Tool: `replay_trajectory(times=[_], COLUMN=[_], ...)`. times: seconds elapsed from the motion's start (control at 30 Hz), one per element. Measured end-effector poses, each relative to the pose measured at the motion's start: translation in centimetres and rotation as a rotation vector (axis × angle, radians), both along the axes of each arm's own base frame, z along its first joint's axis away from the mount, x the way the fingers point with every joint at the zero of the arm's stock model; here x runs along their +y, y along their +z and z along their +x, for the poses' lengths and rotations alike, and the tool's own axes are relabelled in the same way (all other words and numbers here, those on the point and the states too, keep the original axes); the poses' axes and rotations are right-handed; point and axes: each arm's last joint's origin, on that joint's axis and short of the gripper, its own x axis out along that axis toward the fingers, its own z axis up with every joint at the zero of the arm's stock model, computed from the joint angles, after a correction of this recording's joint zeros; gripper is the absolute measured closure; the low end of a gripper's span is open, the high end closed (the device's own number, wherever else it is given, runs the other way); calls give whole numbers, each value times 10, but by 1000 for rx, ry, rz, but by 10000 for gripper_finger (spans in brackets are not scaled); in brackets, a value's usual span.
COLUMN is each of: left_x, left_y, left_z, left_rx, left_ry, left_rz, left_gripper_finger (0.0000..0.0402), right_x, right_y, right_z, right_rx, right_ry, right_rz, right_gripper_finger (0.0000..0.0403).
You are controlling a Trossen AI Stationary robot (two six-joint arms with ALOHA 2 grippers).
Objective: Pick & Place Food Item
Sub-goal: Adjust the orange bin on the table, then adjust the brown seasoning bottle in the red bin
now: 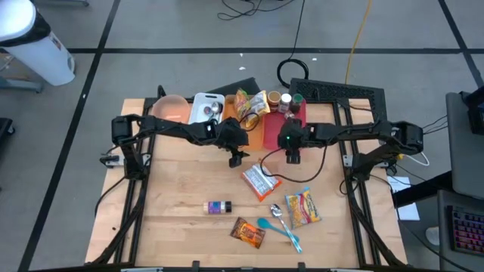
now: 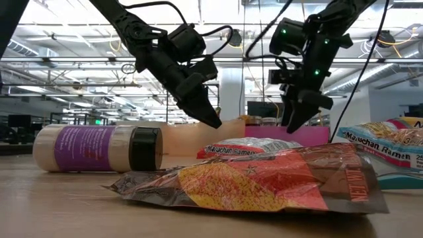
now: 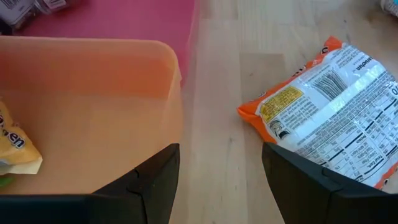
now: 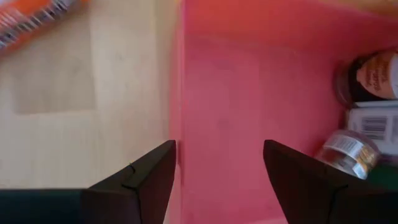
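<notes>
Both tools hang with fingers apart and empty, the left tool (image 1: 236,159) at ten o'clock of the ramen packet (image 1: 258,182), the right tool (image 1: 292,157) at two o'clock, seemingly poised to pick.

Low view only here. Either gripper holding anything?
Observer: No. The left gripper is open, with nothing between its fingers.
Operator: Right one?
Observer: The right gripper is open and empty too, over the edge of the pink plastic tray.
Operator: What's at the left one?
Observer: Bare wooden table, between the orange plastic bin and the orange-and-white ramen packet.
</notes>
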Motion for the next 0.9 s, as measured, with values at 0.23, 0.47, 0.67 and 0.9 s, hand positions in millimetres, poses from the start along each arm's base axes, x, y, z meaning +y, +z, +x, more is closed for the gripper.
replay_trajectory(times=[0.23,0.47,0.67,0.9], left_x=[1,2,1,-2], left_y=[3,6,7,13], left_z=[3,5,5,5], left_rx=[-46,-79,-96,-139], left_ry=[-2,-9,-51,-112], left_rz=[17,16,-39,-95], left_gripper_finger=[163,163,163,163], right_x=[-1,-1,3,7], right_y=[-3,-2,0,16], right_z=[-2,-2,-1,-4], right_rx=[28,15,-32,-142], right_ry=[-1,8,73,100], right_rz=[-36,-20,95,142], right_gripper_finger=[175,175,175,175])
